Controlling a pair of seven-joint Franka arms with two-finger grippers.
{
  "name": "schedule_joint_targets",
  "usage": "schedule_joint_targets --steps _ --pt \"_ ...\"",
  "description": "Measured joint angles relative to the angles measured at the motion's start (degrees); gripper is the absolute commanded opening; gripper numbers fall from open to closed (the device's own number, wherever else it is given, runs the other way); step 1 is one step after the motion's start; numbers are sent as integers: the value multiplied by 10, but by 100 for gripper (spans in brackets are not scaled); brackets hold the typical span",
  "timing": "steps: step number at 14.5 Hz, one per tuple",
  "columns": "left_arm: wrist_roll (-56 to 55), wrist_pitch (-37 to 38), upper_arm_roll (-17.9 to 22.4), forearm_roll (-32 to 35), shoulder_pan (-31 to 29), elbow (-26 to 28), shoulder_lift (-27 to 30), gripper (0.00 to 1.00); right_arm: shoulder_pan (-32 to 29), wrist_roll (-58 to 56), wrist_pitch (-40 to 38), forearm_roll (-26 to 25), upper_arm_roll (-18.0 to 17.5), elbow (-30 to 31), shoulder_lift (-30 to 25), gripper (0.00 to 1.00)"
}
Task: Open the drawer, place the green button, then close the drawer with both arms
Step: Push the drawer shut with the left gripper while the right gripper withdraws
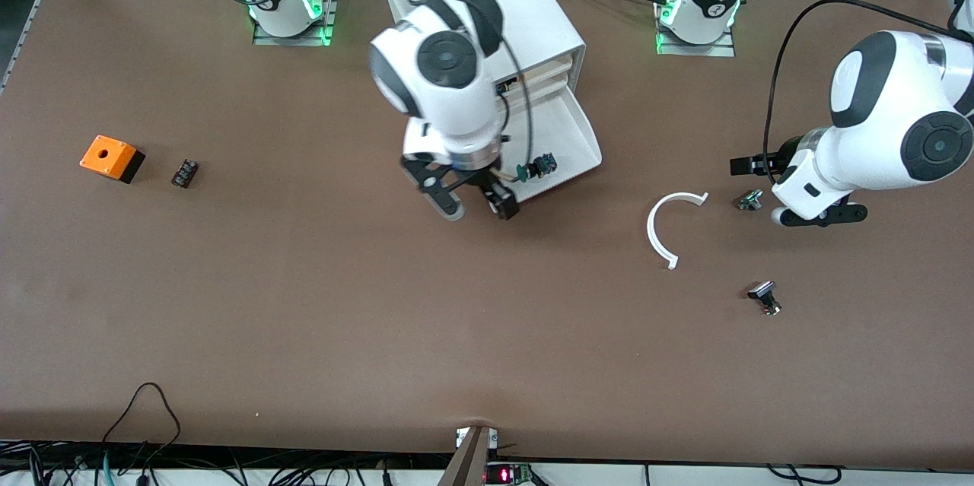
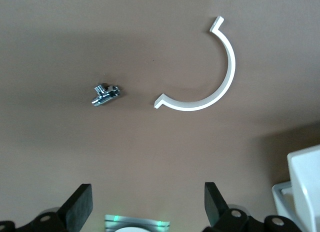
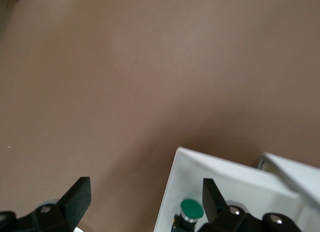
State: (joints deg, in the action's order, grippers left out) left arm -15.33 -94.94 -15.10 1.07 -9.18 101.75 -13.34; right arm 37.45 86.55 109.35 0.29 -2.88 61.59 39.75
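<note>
No brand, label or readable writing shows on anything here. Nearest the front camera on the matte brown table [image 1: 304, 319], toward the left arm's end, lies a small silvery metal part with a flat black cap [image 1: 765, 297]. Farther from the camera sits a thin white plastic half-ring with two short squared tabs [image 1: 667, 227], and beside it, closer to the left arm, a second small shiny metal fitting [image 1: 749, 200]. The left gripper [image 1: 795, 193] hangs just beside that fitting, its black fingers [image 2: 80, 206] spread apart and holding nothing; this arm is moving. The right gripper [image 1: 473, 201] hovers over the front edge of the pulled-out wide, shallow white tray drawer [image 1: 578, 138], its fingers released and empty. The tiny push button with a round green cap and black-and-blue body [image 1: 536, 167] lies on its side inside the drawer, near the front edge, just beside the right gripper. Toward the right arm's end rest a glossy orange box with a round hole and black base [image 1: 111, 157] and a small dark ridged block [image 1: 185, 173]. Farthest stands the smooth white box cabinet [image 1: 525, 11], cream-fronted drawers stacked in it.
</note>
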Motion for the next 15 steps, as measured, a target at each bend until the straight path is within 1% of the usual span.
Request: schedule_joint_targets --steps 2,4,6,8,10,12,15 --pt "-59 -77 -12 -10 3 46 -4 99 -30 -75 -10 10 0 0 -19 99" --pt "-114 -152 -34 -13 9 89 -18 99 -47 -128 -16 11 0 0 -27 99" --pt "-182 -212 -63 -14 25 112 -40 99 -67 -186 -33 11 0 0 -28 99" --pt "-265 -255 -88 -14 50 114 -59 99 -92 -261 -64 10 0 0 -32 99" --pt "-343 -312 -108 -14 73 114 -78 99 -124 -327 -81 10 -1 11 -50 99" --pt "-401 -371 -120 -13 95 115 -103 99 -169 -396 -91 10 -9 42 -83 99" --pt "-421 -426 -121 -9 115 115 -133 99 -238 -493 -99 10 -25 108 -145 99"
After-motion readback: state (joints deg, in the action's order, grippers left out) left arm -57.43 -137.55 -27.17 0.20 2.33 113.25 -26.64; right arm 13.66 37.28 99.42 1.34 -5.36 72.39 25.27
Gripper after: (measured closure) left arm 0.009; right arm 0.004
